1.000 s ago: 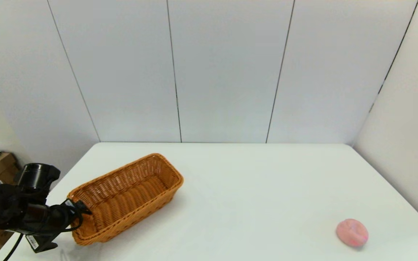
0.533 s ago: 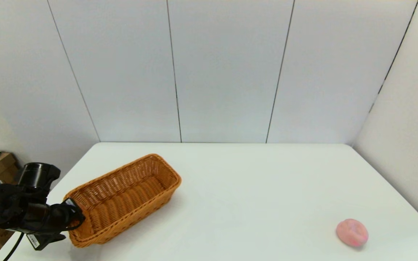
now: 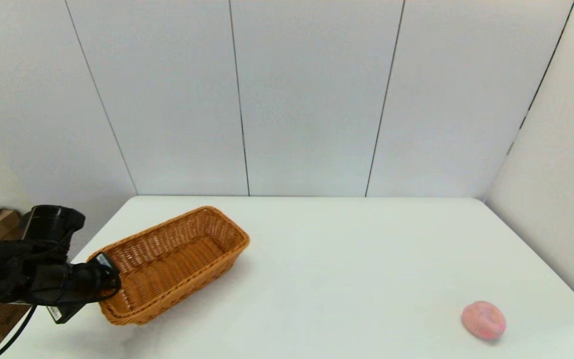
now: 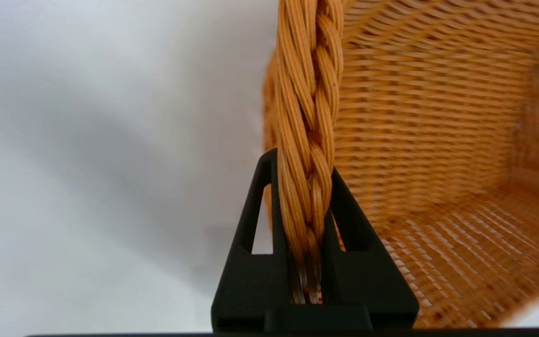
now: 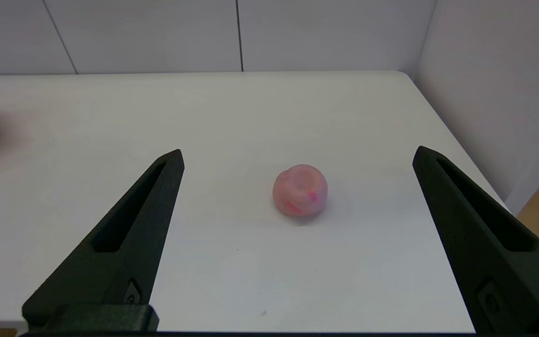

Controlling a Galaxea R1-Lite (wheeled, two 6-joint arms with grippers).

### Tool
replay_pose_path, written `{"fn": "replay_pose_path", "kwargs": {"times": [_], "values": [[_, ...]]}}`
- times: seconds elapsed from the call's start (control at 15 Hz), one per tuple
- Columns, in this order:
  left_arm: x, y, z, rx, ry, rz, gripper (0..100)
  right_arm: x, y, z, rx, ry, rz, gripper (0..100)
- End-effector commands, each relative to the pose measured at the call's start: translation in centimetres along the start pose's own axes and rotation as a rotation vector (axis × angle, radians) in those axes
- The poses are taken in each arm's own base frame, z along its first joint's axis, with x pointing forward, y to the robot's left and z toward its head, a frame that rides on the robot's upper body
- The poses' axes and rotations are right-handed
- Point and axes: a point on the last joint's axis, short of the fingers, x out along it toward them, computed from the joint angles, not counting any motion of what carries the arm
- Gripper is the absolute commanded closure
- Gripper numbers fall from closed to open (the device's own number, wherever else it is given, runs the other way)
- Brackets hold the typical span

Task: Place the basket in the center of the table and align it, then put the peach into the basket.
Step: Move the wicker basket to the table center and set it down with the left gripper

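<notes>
**Basket gripped at its near end, peach alone on the far right**

The basket (image 3: 175,264) sits on the left part of the bench (image 3: 347,259), its long axis slanted so the far end points toward the middle of the bench and the near end toward the left edge. Its near-left corner is covered in the head view by the left end effector (image 3: 105,271), so that part of the rim cannot be seen there. Whether the near end rests on the bench or is raised off it is hard to judge. The left wrist view fills that gap: the braided rim (image 4: 309,117) runs between the two black fingers (image 4: 351,220), which are clamped tight on it from both sides. The inside weave and floor of the basket show beyond, blurred toward the far wall. The basket holds nothing visible.

The peach (image 3: 484,320) lies on the bench near the front right corner, well apart from the basket, with bare white surface between them. In the right wrist view it rests on the bench ahead of the right end effector (image 5: 297,157), whose fingers are spread wide and touch nothing. That end effector is out of the head view. Only a sliver of the basket's end shows at the edge of the right wrist view.

White wall panels (image 3: 307,99) stand behind and to the right of the bench.
</notes>
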Motion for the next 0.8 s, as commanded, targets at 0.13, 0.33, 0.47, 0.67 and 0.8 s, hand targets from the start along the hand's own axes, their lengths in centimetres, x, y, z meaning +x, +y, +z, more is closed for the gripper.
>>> {"fn": "replay_pose_path", "kwargs": {"times": [0.13, 0.33, 0.47, 0.67, 0.8], "values": [[-6.4, -7.8, -3.1, 0.231, -0.005, -0.277, 100, 0.0, 0.0, 0.0, 0.0, 0.002, 0.0, 0], [-6.3, -11.3, -5.9, 0.356, 0.078, -0.37, 100, 0.0, 0.0, 0.0, 0.0, 0.002, 0.0, 0], [-5.0, -12.9, -7.8, 0.414, 0.162, -0.39, 100, 0.0, 0.0, 0.0, 0.0, 0.002, 0.0, 0], [-2.3, -14.7, -10.3, 0.44, 0.241, -0.405, 100, 0.0, 0.0, 0.0, 0.0, 0.002, 0.0, 0], [-0.1, -15.2, -11.8, 0.465, 0.256, -0.417, 100, 0.0, 0.0, 0.0, 0.0, 0.002, 0.0, 0]]}}
